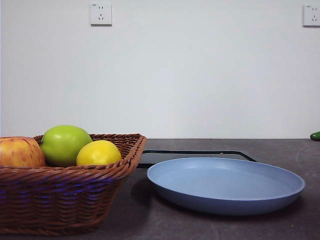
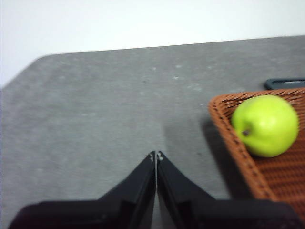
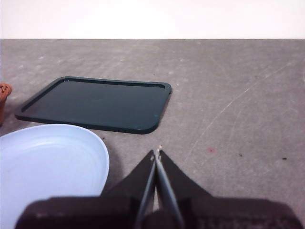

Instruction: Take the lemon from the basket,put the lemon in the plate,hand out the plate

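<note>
Both grippers are hovering with fingers pressed together, gripping nothing: left gripper (image 2: 156, 155), right gripper (image 3: 157, 151). Lemon (image 1: 99, 153) is sitting in basket (image 1: 75, 197), plate (image 1: 225, 186) lying at its 3 o'clock.

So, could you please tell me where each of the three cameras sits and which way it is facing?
Front view: low, at table height, looking level across at the basket holding the lemon, the plate and the wall; no robot part shows.
Left wrist view: on the left arm, looking down past the shut left gripper at the table and basket corner.
Right wrist view: on the right arm, looking past the shut right gripper at the plate and black tray.
Front and left wrist share the green apple; front and right wrist share the plate.
</note>
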`<state>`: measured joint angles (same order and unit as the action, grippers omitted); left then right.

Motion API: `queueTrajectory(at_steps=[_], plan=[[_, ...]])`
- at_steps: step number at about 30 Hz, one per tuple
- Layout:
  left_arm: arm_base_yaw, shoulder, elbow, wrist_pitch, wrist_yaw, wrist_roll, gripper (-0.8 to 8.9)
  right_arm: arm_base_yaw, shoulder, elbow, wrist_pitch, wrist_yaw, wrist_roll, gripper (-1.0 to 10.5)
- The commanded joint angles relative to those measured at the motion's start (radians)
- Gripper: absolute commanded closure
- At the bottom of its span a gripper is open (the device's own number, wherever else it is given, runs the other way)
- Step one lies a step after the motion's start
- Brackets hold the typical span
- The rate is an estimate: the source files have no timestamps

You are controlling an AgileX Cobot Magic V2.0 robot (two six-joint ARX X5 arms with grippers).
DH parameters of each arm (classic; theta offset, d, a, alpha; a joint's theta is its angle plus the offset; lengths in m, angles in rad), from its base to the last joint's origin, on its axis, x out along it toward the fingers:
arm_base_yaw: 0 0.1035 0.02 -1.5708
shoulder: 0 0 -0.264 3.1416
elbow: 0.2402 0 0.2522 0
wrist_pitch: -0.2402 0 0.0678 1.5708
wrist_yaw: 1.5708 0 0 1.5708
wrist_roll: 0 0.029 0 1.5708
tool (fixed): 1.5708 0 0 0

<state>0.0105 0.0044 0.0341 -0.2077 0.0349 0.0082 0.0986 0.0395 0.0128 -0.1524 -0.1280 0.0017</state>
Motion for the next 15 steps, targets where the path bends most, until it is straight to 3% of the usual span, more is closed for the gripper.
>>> queueTrajectory(at_steps=[1,6,12,15], plan=[[0.003,-0.003,-0.005,0.004,0.092,-0.209,8.05,0.0,-0.002,-0.005,0.003,0.002,0.13,9.4],[0.003,-0.003,-0.005,0.013,0.328,-0.351,8.05,0.0,-0.002,-0.005,0.003,-0.001,0.333,9.4],[0.003,-0.003,-0.003,0.021,0.415,-0.408,8.06,0.001,-0.002,-0.004,0.003,-0.018,0.545,9.4],[0.003,-0.002,0.008,0.011,0.417,-0.459,8.06,0.001,-0.002,0.002,0.011,-0.088,0.57,9.4]])
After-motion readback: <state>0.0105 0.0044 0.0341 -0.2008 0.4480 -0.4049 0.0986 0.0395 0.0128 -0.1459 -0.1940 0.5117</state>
